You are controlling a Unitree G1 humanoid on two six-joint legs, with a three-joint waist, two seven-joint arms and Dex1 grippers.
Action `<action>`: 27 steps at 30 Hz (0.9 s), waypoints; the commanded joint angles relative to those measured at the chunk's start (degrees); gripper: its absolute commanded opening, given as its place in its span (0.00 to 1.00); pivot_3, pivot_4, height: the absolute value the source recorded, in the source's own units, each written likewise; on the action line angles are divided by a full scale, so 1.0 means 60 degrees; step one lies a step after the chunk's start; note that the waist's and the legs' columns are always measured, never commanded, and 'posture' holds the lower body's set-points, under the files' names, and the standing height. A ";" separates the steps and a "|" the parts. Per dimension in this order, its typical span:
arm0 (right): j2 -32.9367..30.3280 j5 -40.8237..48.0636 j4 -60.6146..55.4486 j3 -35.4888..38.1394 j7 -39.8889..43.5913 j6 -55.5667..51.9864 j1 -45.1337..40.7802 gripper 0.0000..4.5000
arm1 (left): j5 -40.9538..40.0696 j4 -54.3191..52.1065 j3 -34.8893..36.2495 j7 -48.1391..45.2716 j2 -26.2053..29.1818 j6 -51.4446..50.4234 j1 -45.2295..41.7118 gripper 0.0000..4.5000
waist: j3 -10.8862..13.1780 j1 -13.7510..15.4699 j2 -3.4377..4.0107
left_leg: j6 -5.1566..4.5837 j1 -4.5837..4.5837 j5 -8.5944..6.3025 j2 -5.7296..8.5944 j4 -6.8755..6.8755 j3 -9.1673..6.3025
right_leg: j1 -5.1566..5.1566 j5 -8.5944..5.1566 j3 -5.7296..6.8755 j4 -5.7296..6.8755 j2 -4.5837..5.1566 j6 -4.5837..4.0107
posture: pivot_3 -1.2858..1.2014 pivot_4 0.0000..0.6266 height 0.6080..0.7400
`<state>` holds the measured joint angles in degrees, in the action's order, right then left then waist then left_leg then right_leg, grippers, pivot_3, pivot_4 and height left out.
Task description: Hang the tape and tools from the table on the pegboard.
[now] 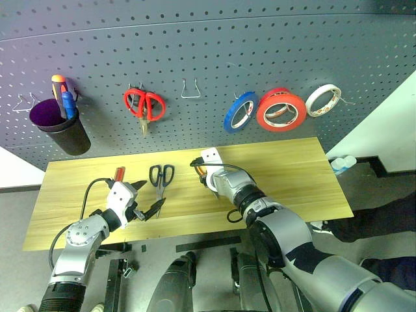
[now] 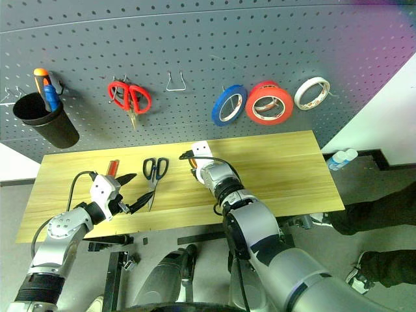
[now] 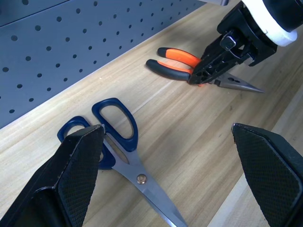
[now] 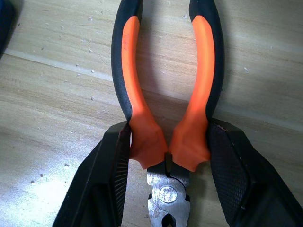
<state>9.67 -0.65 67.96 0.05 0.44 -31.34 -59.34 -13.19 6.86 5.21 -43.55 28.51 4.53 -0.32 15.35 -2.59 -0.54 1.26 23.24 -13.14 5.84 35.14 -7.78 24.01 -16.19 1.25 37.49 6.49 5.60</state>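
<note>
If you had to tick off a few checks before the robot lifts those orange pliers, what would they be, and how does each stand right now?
1. Right gripper fingers on both sides of the pliers, at the base of the handles: ok.
2. Firm clamp on the pliers: cannot tell.
3. Pliers lying flat on the table: ok.
4. Left gripper open and apart from the pliers: ok.
5. Dark-handled scissors clear of the pliers: ok.
6. Free hook on the pegboard: ok.

You see the orange-and-black pliers (image 4: 165,118) flat on the light wood table (image 1: 292,175), near its centre. At their nine o'clock lie the dark-blue scissors (image 1: 160,179), then the red screwdriver (image 1: 119,173). The orange-red tape (image 1: 281,109) already hangs on the pegboard (image 1: 208,58), at one o'clock.
</note>
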 commanded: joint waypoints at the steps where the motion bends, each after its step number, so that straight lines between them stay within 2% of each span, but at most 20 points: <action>1: 0.0194 -0.0109 -0.0293 -0.0284 0.0385 -0.0781 0.0570 0.46 | -0.0114 -0.0152 0.0186 -0.0001 0.0058 0.0136 0.0069 1.00 | 0.0000 0.0000 0.0000 | 0.0000 0.0004 0.0000 0.0000 0.0000 0.0000 | 0.0000 0.0000 0.0000 0.0000 0.0000 0.0000 | 0.53 0.45 1.00; 4: -0.0023 -0.0329 -0.1834 -0.0869 0.0891 -0.1440 0.1349 0.46 | -0.0162 -0.0259 0.0282 0.0017 0.0094 0.0123 0.0151 1.00 | 0.0000 0.0004 0.0000 | 0.0000 0.0018 0.0000 -0.0002 -0.0002 0.0000 | 0.0000 0.0000 -0.0001 0.0000 -0.0001 0.0000 | 0.52 0.45 1.00; 6: -0.0334 -0.0515 -0.3707 -0.1520 0.1315 -0.2138 0.2330 0.46 | -0.0169 -0.0300 0.0339 0.0065 0.0093 0.0130 0.0195 1.00 | 0.0003 0.0009 0.0006 | 0.0000 0.0025 0.0000 -0.0003 -0.0003 0.0000 | 0.0000 0.0000 -0.0001 -0.0001 0.0000 0.0000 | 0.52 0.44 1.00; 10: -0.1629 -0.0934 -0.8296 -0.3129 0.2219 -0.2970 0.4683 0.46 | -0.0207 -0.0383 0.0526 0.0110 0.0126 0.0178 0.0358 1.00 | -0.0002 0.0033 -0.0002 | -0.0001 0.0039 -0.0001 0.0000 -0.0011 -0.0002 | 0.0020 0.0000 0.0000 -0.0020 0.0001 0.0001 | 0.52 0.42 1.00; 13: -0.2636 -0.1097 -1.0785 -0.3839 0.2718 -0.3155 0.5869 0.46 | -0.0236 -0.0418 0.0646 0.0100 0.0171 0.0181 0.0425 1.00 | -0.0003 0.0059 -0.0005 | -0.0001 0.0060 -0.0001 0.0007 -0.0004 0.0000 | 0.0017 0.0001 0.0001 -0.0023 0.0005 0.0003 | 0.51 0.41 1.00; 19: -0.3771 -0.1025 -1.3465 -0.4142 0.3282 -0.3674 0.6824 0.46 | -0.0306 -0.0395 0.0697 0.0018 0.0177 0.0196 0.0348 1.00 | -0.0006 0.0009 -0.0013 | 0.0012 0.0064 0.0007 -0.0013 0.0001 0.0001 | 0.0024 0.0002 0.0003 -0.0020 -0.0008 0.0005 | 0.51 0.37 1.00; 27: -0.4497 -0.0771 -1.5457 -0.3699 0.3788 -0.3988 0.6658 0.46 | -0.0330 -0.0422 0.0558 -0.0045 0.0020 0.0366 0.0427 1.00 | -0.0019 0.0062 -0.0034 | 0.0017 0.0079 0.0009 -0.0012 0.0006 0.0002 | 0.0028 0.0005 0.0018 -0.0026 -0.0006 0.0005 | 0.50 0.31 1.00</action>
<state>-16.83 -5.94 -19.74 -23.85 22.38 -55.79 -18.42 -14.48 5.87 8.17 -43.65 28.72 5.52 1.64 15.24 -2.22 -0.74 1.36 23.72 -13.09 5.77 35.18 -7.77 24.17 -16.16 1.38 37.34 6.46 5.63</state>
